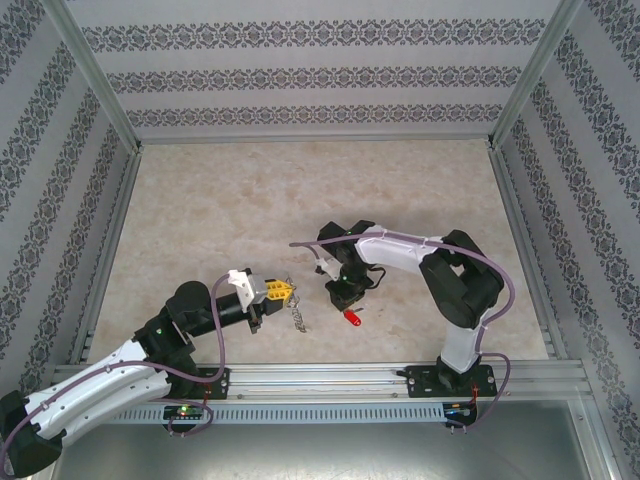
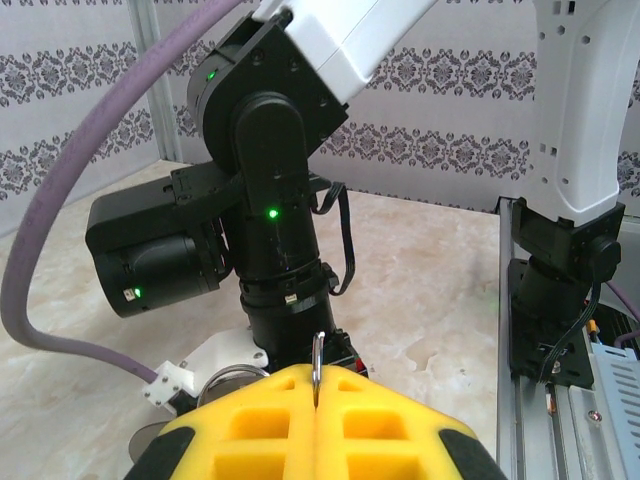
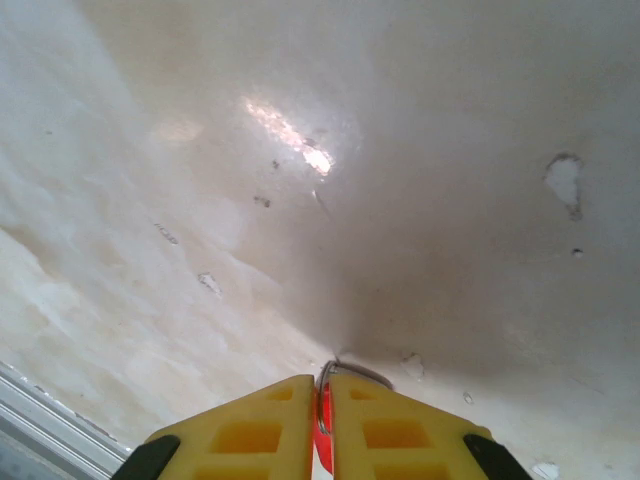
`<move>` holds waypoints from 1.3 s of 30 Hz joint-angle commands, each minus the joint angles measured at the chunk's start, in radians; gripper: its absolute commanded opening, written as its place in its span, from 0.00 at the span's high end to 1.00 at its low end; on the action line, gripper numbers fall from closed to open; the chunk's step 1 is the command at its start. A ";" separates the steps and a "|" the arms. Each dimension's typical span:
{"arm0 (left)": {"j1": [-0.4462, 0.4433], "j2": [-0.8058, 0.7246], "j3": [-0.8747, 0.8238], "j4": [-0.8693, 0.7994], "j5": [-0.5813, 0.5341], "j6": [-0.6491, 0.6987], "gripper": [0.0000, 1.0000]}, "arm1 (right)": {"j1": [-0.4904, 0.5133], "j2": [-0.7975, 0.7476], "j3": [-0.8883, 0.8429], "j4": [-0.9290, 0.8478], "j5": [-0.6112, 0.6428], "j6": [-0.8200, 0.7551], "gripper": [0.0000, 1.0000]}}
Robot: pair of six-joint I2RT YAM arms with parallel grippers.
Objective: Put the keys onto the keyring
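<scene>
**Left gripper (image 1: 284, 292).** Your yellow fingers (image 2: 250, 430) are pressed together with no gap. The keyring (image 2: 316, 352) is pinched in the seam between them, right at the tips.

**Keyring, position.** It sits at the very front of your left gripper. Part is caught between the fingers and the rest lies past the tips, on the side toward the right arm (image 2: 270, 130).

**Keyring, by view.** Your left wrist camera gives you a thin metal ring standing on edge in the seam. It rises just above the yellow pads, and the rest of the piece is hidden behind the fingers. Your top camera gives you what the wrist camera hides: a small grey, silvery strand trailing beyond the fingertips. From above you cannot tell whether that strand rests on the table (image 1: 250, 200) or hangs just over it.

**Keyring, direction.** The ring stands upright, its flat face in line with the seam. The strand's long axis runs from the fingertips toward the near edge of the table, leaning slightly to the right arm's side.

**Right gripper (image 1: 349, 308).** Your jaws are drawn almost together on a red piece (image 3: 322, 435) wedged in the narrow slot between them. A thin metal loop curves out at the tips, just above the pale table. From above, the red piece pokes out toward the near edge. It is near the keyring but apart from it.
</scene>
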 commanded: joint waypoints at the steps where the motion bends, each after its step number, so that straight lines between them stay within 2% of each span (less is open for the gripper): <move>1: -0.013 -0.008 0.002 0.061 -0.001 0.009 1.00 | 0.015 -0.052 -0.010 -0.024 0.008 0.019 0.88; 6: -0.013 -0.011 0.006 0.048 -0.006 0.008 1.00 | 0.015 -0.077 -0.027 -0.022 0.010 0.026 0.88; 12: -0.013 -0.025 0.005 0.046 -0.001 0.003 1.00 | 0.017 -0.078 -0.034 -0.012 0.024 0.022 0.74; 18: -0.013 -0.027 0.004 0.047 -0.002 0.002 1.00 | 0.039 -0.045 0.017 -0.036 0.061 0.007 0.68; 30: -0.013 -0.020 0.005 0.046 -0.002 0.008 1.00 | 0.085 0.049 0.137 -0.153 0.222 -0.024 0.61; 39: -0.013 -0.017 0.006 0.040 -0.005 0.013 1.00 | 0.111 0.091 0.186 -0.172 0.202 -0.022 0.60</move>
